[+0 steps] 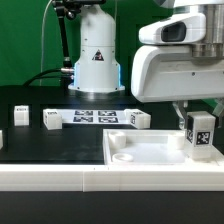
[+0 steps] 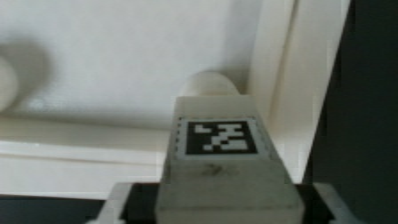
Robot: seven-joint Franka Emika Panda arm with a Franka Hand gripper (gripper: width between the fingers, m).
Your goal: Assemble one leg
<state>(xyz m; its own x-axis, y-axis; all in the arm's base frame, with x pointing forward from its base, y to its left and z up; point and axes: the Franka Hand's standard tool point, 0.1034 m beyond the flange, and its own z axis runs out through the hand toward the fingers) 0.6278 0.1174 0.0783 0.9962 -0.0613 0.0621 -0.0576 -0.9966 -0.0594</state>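
My gripper (image 1: pixel 198 118) is shut on a leg (image 1: pixel 200 134), a white square post with a black-and-white tag, held upright over the front right corner of the large white tabletop (image 1: pixel 150 152). In the wrist view the leg (image 2: pixel 219 140) fills the middle, gripped between my two fingers (image 2: pixel 135 200), its tip pointing at the tabletop's corner (image 2: pixel 107 120) beside the raised rim. Other legs lie on the black table: one (image 1: pixel 52 119) left of the marker board, one (image 1: pixel 22 113) farther left, one (image 1: pixel 137 119) at the board's right end.
The marker board (image 1: pixel 94 117) lies flat at the back middle. A white robot base (image 1: pixel 97 55) stands behind it. A white ledge (image 1: pixel 50 178) runs along the front. The arm's white body (image 1: pixel 178 65) hangs over the exterior view's right.
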